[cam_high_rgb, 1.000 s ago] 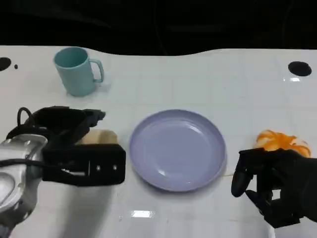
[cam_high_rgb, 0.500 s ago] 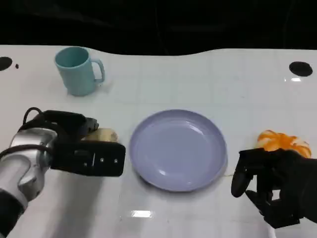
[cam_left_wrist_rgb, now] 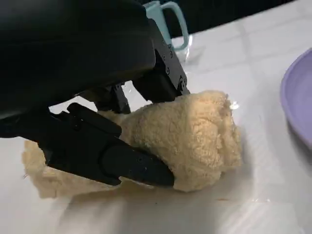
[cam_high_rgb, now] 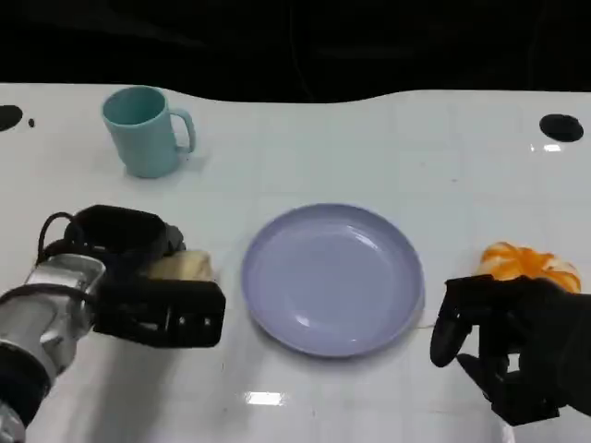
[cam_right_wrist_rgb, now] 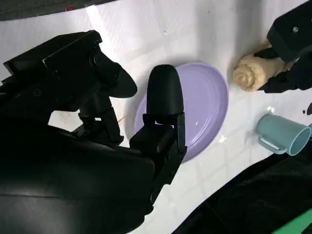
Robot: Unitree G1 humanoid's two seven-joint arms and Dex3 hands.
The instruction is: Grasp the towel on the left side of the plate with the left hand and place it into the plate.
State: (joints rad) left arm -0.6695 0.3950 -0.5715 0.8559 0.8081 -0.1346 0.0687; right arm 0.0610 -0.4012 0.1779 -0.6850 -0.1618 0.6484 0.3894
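Black fingers (cam_left_wrist_rgb: 122, 163) of the left hand (cam_high_rgb: 152, 281) closed around the towel (cam_left_wrist_rgb: 190, 134), a cream terry roll lying on the white table (cam_high_rgb: 369, 138). In the left wrist view one finger pressed along the roll's near side while others came down on its far side, so the hand grasped the towel, which rested on the table surface. In the head view a patch of towel (cam_high_rgb: 180, 267) showed between the fingers, just left of the plate (cam_high_rgb: 332, 277) and not touching its rim. The silver forearm ran in from the lower left corner.

Nearest on the other side, the right hand (cam_high_rgb: 508, 346) sat at the lower right of the head view, fingers curled partway and apart, holding nothing. Its own wrist view showed one finger blocking part of the plate (cam_right_wrist_rgb: 204, 112) from view, with the towel (cam_right_wrist_rgb: 253, 70) beyond and the other hand's fingers on it.

Just behind the right hand lay an orange object (cam_high_rgb: 526, 261) with pale stripes, well right of the plate. The lavender plate stood bare in the middle of the table.

Farther back, at the left, a teal mug (cam_high_rgb: 143, 131) stood upright with its handle pointing right, well apart from the towel. The table's far edge met darkness.
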